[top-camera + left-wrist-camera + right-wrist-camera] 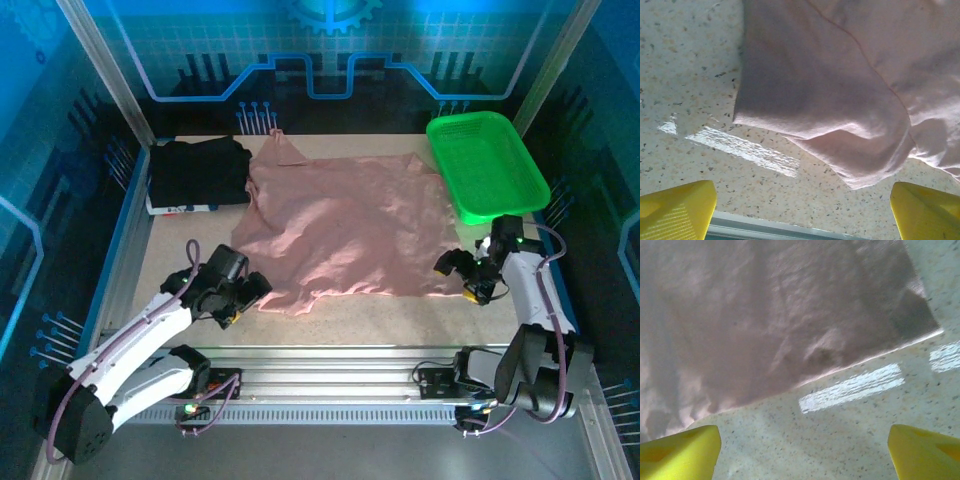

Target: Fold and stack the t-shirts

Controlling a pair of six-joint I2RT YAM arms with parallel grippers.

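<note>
The table (175,250) is carrying the pink t-shirt (350,225), lying spread flat mid-table, likely for folding. The black t-shirt (200,172) is sitting folded far left, probably as the stack's base. The left tool (252,297) and right tool (458,278) are hovering wide apart, gripping nothing, at the near hem corners. No writing is showing.

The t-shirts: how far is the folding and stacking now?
Done: the black t-shirt lies folded at the far left. In hand: nothing; the left gripper and right gripper stand open at the near corners of the spread pink t-shirt. Left: fold it, stack it.
</note>
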